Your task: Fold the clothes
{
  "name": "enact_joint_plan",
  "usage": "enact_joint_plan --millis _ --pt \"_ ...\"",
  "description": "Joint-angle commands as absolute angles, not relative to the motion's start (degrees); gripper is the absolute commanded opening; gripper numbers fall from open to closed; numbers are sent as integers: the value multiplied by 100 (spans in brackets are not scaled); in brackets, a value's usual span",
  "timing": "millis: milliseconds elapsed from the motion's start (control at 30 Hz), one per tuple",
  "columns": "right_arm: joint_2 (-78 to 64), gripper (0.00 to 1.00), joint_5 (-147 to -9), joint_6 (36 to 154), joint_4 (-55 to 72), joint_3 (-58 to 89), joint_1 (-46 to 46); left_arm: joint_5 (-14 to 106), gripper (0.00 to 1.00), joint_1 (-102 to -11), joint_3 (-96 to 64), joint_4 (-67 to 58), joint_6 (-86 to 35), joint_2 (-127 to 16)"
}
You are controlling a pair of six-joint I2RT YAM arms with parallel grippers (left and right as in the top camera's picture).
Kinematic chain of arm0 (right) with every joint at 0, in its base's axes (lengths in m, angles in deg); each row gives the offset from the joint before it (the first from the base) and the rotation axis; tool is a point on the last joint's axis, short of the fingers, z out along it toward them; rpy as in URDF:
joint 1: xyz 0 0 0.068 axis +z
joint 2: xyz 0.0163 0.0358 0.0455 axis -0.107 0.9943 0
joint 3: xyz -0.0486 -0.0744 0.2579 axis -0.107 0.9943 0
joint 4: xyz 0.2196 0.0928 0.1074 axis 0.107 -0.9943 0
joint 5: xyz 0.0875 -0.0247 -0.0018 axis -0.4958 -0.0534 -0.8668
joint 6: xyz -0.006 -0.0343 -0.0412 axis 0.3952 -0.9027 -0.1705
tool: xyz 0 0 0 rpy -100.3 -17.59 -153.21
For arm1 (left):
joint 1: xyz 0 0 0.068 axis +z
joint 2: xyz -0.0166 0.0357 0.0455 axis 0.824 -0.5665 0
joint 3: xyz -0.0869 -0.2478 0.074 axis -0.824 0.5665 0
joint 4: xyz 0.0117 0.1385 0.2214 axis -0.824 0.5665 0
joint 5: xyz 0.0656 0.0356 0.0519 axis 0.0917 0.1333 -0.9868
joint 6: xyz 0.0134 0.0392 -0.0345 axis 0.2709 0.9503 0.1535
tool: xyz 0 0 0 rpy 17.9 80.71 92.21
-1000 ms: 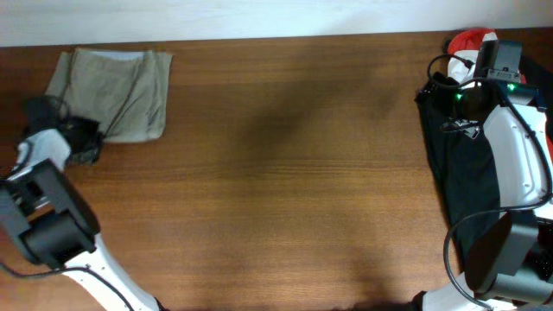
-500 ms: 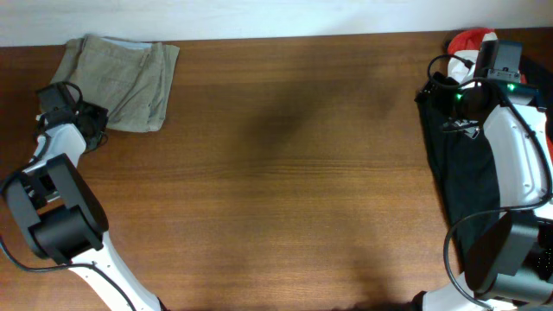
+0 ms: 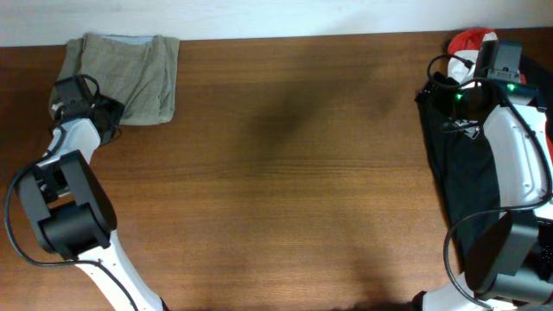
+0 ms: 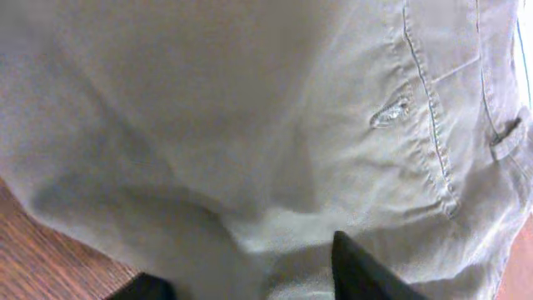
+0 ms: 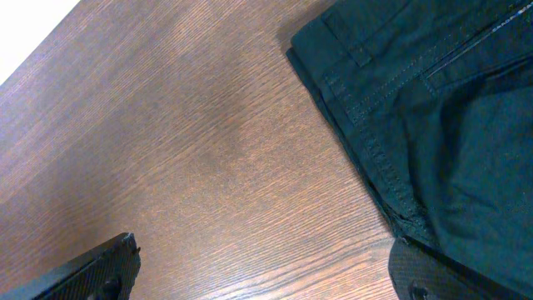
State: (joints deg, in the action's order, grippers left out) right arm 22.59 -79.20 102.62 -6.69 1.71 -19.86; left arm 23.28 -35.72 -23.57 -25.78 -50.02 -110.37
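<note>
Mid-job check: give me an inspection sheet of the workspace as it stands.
Surface: brown wood-grain table, no stains seen.
Job's things: folded khaki-beige shorts at the far left corner; black garment along the right edge; red-and-white garment behind it.
Clutter: nothing seen.
Grippers: left gripper astride the shorts' fabric, grip unclear; right gripper open over the table beside the black garment.
Cables: black cable loops by both arms.
Surroundings: white wall along the far edge.

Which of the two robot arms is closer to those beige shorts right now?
Left. The left gripper is on the shorts' lower left corner, cloth between its fingers; the right gripper is far across the table, by a black garment.
</note>
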Motion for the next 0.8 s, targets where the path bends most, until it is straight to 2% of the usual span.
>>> enact_joint_plan --millis 0,100,167,300,400,533,600,767 --pt "2211 99 -7927 10223 -669 110 -1968 2323 52 -3546 -2340 -2347 -4300 -10882" --pt "2211 99 -7927 10223 -669 110 -1968 2301 61 -3542 -2340 -1936 -4064 -10231" --pt "2211 99 -7927 10223 -671 110 -1968 2301 77 -3542 -2340 -1746 -3861 -9704" --pt "2211 99 -7927 10223 -669 110 -1968 2310 97 -3542 -2340 -367 -3850 -8237" --pt "2211 99 -7927 10225 -669 110 -1968 2312 99 -3542 -2340 1496 -3852 -7326" --pt "2211 99 -7927 10223 -669 110 -1968 2758 99 -3548 -2340 3133 -3854 -6801" --pt "2211 99 -7927 10223 -669 110 -1968 3128 99 -3548 -2340 3509 -3852 -6758" --pt "2211 99 -7927 10225 -671 110 -1968 3101 99 -3546 -2340 3723 -3852 -6760"
